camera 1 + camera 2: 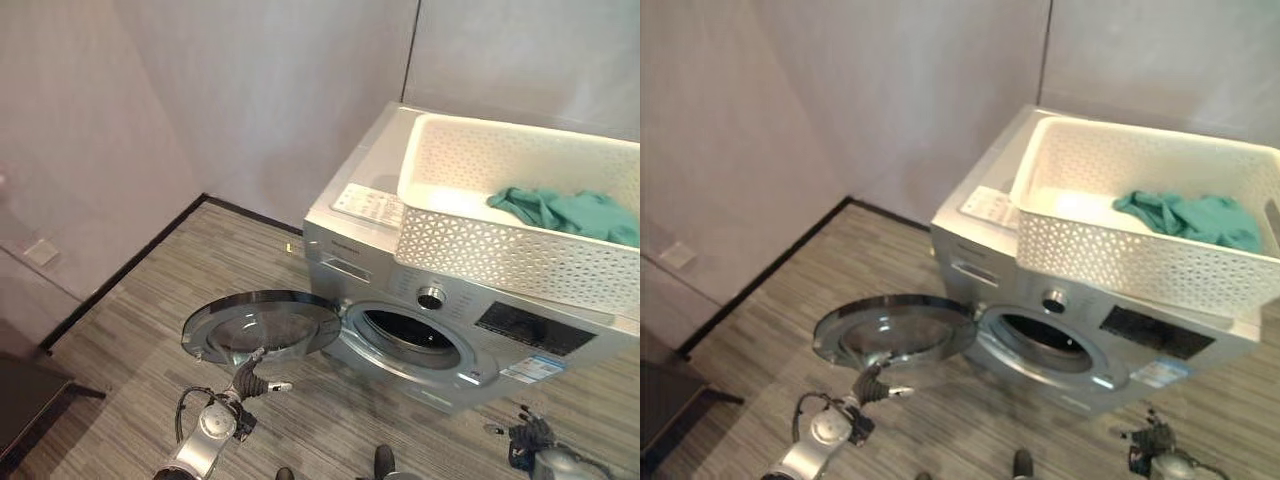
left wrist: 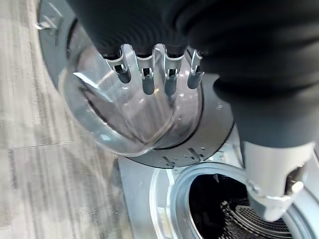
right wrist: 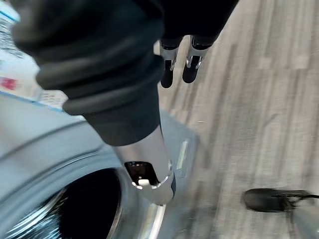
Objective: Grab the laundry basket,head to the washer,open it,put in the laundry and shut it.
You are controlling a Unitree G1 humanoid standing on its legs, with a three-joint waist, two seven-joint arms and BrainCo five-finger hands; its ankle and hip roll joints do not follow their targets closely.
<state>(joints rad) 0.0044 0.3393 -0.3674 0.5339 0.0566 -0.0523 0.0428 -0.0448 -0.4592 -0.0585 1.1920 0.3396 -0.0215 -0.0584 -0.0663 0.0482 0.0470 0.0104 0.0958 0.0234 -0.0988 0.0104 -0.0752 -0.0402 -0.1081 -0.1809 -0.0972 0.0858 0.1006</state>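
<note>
Round glass washer door (image 1: 262,328) swung fully open, just beyond left robot hand (image 1: 262,384), fingers relaxed, holding nothing

White perforated plastic laundry basket (image 1: 500,245) on silver front-loading washer (image 1: 400,300), above and beyond both hands; teal cloth (image 1: 570,213) inside

Right robot hand (image 3: 179,62) low by washer front, fingers loose

Judged left: load cloth, shut door

1. We saw our left hand (image 2: 209,55) held over the washer door (image 2: 144,124), its fingers (image 2: 145,74) straight and apart from the thumb (image 2: 271,184).
2. The door stood swung open, its clear glass bowl bulging toward the hand, ringed by a grey frame.
3. Just beside the door lay the washer's round opening (image 2: 209,199), dark inside, with the perforated drum (image 2: 244,216) visible.
4. Grey striped floor (image 2: 40,149) ran along the door's far side.
</note>
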